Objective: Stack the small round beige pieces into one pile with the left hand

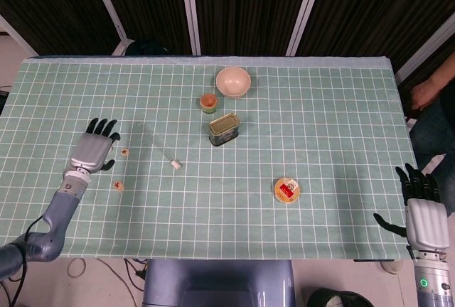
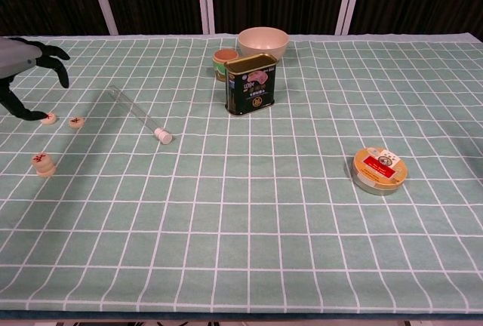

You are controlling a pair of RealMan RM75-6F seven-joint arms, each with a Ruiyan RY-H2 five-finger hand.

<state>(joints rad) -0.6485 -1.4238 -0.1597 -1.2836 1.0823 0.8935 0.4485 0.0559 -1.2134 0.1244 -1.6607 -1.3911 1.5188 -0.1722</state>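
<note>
At the left edge of the chest view, a short pile of small round beige wooden pieces (image 2: 42, 164) with red marks already stands on the green gridded tabletop (image 2: 249, 213); it looks two pieces high, though the frames are too small to be sure. Above it in that view, two loose beige pieces lie flat and near each other: one (image 2: 49, 119) just under the tip of a dark finger, the other (image 2: 76, 122) to its right.

The left robot hand (image 1: 92, 152) hovers at the upper left over these loose pieces, its fingers spread and curled downward, holding nothing. The right robot hand (image 1: 424, 214) sits at the lower right of the head view, off the tabletop edge, fingers apart and empty.

So the stacking seems partly done: judging by this, both loose pieces remain to be lifted onto the pile, beginning probably with the one nearest the fingers.
</note>
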